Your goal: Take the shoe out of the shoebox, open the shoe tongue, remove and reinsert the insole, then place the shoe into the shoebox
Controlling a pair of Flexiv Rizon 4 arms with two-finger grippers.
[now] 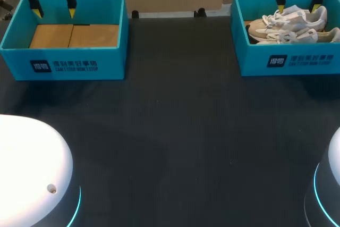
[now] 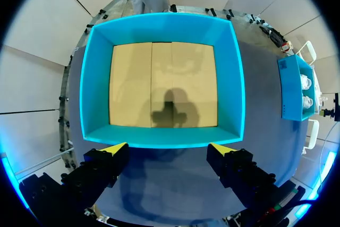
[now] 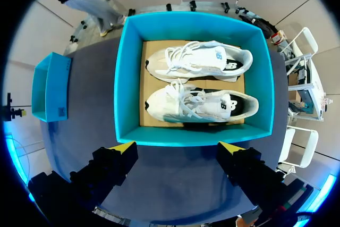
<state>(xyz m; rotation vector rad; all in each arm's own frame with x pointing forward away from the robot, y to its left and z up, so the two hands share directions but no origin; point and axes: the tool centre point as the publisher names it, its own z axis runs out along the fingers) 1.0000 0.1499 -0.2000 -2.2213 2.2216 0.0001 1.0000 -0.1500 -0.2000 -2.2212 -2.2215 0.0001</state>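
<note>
Shoebox [image 1: 289, 61] [image 3: 194, 136] is teal, open on top, and sits on the dark bench [image 1: 175, 131] at the right arm's side. Two pale shoes [image 1: 289, 25] with white laces lie inside it on a brown cardboard floor, side by side. Their toes point toward the empty box and their pale heels point away from it. From the right wrist, the near shoe [image 3: 202, 106] lies just ahead of the claw. The far shoe [image 3: 199, 61] lies beyond it, against the shoebox's far wall. The two shoes are touching or nearly so.

Right claw [image 1: 298, 7] [image 3: 176, 147] hangs above the shoebox, over its far rim in the head view. Its yellow tips are spread wide with nothing between them, clear of the shoes.

Empty box [image 1: 64, 63] [image 2: 162, 137] is the same teal and sits well apart from the shoebox, across the bench on the left arm's side. Only its brown cardboard floor shows inside. Left claw [image 1: 53, 10] [image 2: 169, 151] hangs above this box, as far back on the bench as the right claw. Its tips are spread and it holds nothing. The claw's shadow falls on the cardboard floor.

From the left wrist, the shoebox [image 2: 292, 89] shows off to the side with a bit of white shoe inside.
</note>
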